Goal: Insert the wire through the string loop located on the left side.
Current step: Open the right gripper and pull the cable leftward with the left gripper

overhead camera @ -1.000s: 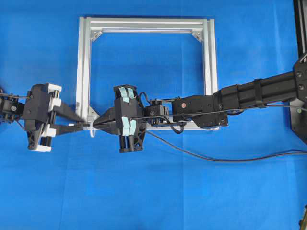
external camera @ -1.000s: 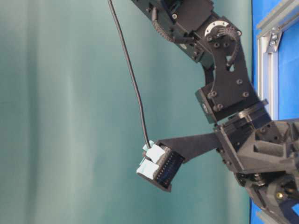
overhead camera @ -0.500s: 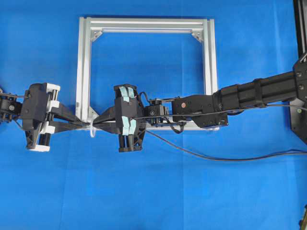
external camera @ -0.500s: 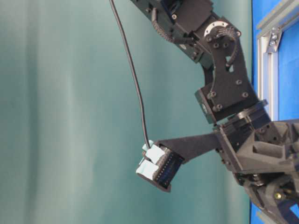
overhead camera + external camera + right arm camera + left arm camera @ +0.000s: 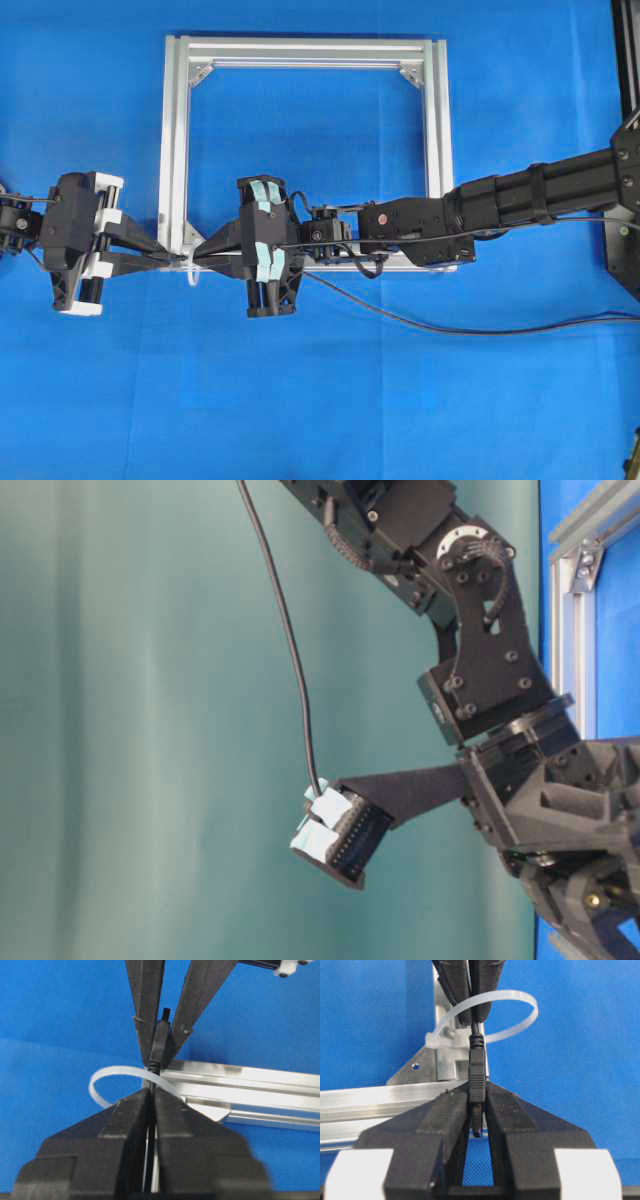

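- Wire (image 5: 477, 1067) plug sits clamped between the two fingers of the left gripper (image 5: 476, 1110), which are narrowed onto the plug body.
- Behind the plug, the thin black cord runs straight into the right gripper (image 5: 150, 1102); its fingers lie close either side of the cord, and whether they press it or have just slackened cannot be told.
- String loop (image 5: 517, 1007), a thin white band, arches between the two grippers, and the cord passes through it, so the plug appears already on the left gripper's side.
- Wire's long axis lies left to right in the overhead view, in line with both grippers.
- Loop (image 5: 190, 272) hangs at the bottom left corner of the metal frame (image 5: 300, 48).
- Left gripper (image 5: 170, 258) is nearer the plug; a pull leftward looks like the coming move.
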